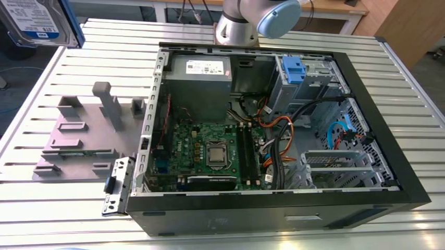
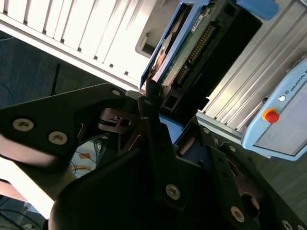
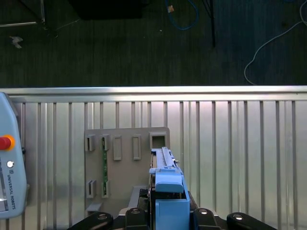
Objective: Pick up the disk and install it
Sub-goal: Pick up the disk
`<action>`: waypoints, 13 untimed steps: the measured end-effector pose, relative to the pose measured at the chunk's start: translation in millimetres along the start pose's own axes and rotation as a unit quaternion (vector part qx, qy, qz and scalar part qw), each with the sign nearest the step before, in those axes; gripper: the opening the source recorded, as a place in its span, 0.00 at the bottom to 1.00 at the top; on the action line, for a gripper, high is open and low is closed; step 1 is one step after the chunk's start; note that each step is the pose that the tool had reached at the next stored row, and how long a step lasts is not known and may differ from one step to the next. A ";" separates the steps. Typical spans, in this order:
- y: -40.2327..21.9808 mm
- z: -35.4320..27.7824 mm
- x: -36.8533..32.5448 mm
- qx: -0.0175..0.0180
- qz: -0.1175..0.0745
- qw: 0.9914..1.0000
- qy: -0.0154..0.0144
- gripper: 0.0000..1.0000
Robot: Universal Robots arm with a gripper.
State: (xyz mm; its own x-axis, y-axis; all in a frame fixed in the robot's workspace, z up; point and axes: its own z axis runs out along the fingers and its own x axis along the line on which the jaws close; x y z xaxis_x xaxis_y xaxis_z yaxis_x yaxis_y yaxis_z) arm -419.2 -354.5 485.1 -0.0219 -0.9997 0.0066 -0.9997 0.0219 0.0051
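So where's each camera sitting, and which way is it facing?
Exterior view: above the table, looking down into the open computer case; arm shows.
First wrist view: on the arm, looking down past the gripper at the grey fixture plate.
Second wrist view: on the arm, looking along the gripper's black body.
All share the held disk.

gripper (image 2: 165,108): black linkages studded with screws, clamped on one end of the disk
disk (image 2: 192,43): seen edge-on, blue rail along one side, green board and connector pins exposed
table (image 2: 72,28): pale ribbed metal, behind the disk
pendant (image 2: 283,120): grey-blue, at the table's edge
button (image 2: 271,116): red, on the pendant
floor (image 2: 29,81): dark
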 end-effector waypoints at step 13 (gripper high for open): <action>0.0 -3.5 0.0 0.000 0.000 1.000 0.000 0.37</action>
State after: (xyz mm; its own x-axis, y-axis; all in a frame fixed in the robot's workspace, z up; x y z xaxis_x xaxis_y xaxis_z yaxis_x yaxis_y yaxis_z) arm -419.2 -354.5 488.6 -0.0219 -0.9997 0.0065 -0.9997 0.0219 0.0051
